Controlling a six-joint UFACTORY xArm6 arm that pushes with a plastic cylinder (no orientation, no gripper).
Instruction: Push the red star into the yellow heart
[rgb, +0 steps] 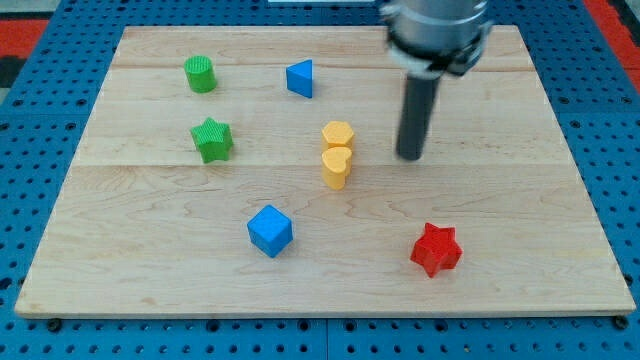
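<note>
The red star (436, 249) lies at the view's lower right on the wooden board (150, 250). The yellow heart (337, 167) sits near the board's middle, up and to the left of the star, touching a yellow hexagon (338, 135) just above it. My tip (410, 156) is down on the board to the right of the two yellow blocks, apart from them, and well above the red star. It touches no block.
A green cylinder (200, 74) and a green star (212, 139) stand at the view's left. A blue triangle (300, 78) is at the top middle. A blue cube (269, 230) lies below and left of the heart.
</note>
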